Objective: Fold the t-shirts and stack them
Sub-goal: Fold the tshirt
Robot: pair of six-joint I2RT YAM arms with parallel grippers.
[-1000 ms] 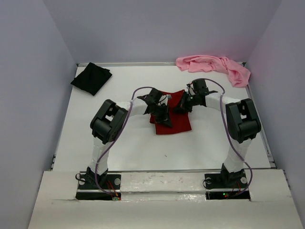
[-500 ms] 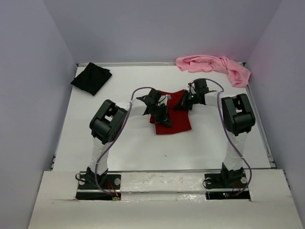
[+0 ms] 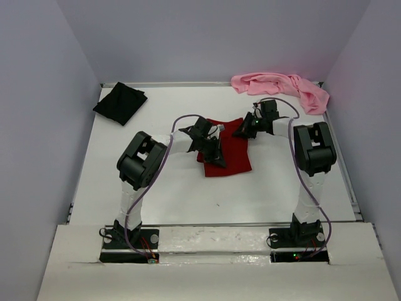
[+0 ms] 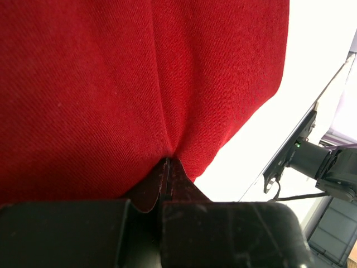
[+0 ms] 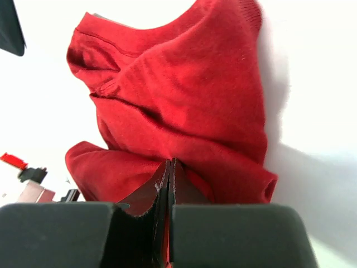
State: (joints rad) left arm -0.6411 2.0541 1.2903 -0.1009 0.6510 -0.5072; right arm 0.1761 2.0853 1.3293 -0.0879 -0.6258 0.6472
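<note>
Top external view: dark red t-shirt (image 3: 230, 157) lies central on the counter (image 3: 169, 194); left end effector (image 4: 167, 169) and right end effector (image 5: 169, 167) both clench its cloth; judged best, open both to let go, as the fold is already laid down.

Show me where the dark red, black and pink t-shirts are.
dark red t-shirt (image 3: 235, 157), top external view, its near right part.
black t-shirt (image 3: 120, 103), top external view, its middle.
pink t-shirt (image 3: 279, 83), top external view, its middle.
</note>
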